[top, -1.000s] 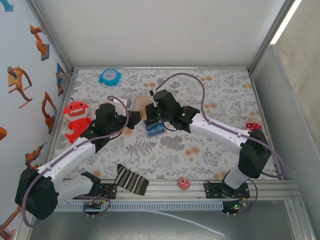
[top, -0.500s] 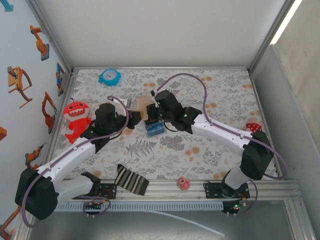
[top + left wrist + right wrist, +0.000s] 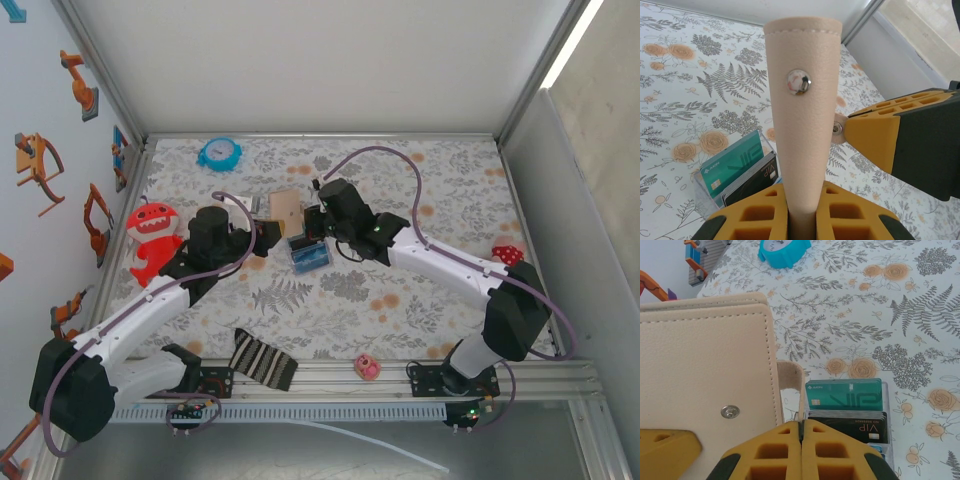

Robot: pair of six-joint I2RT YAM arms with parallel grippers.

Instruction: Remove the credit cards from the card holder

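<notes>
**Both grippers on the card holder**

Your left gripper (image 3: 801, 200) is nearly closed, clamping a tan panel of the card holder (image 3: 802, 100) edge-on between its fingers. Your right gripper (image 3: 801, 432) has its fingers pressed together on the holder's snap strap (image 3: 790, 382). The holder sits between the two grippers near the middle of the flowered table (image 3: 440, 190), tan side showing. Just beside it, a clear stand (image 3: 308, 255) holds a green card (image 3: 844, 394) and a black card (image 3: 847, 426) upright. A blue clock (image 3: 218, 153) stands well apart at the back.
</notes>
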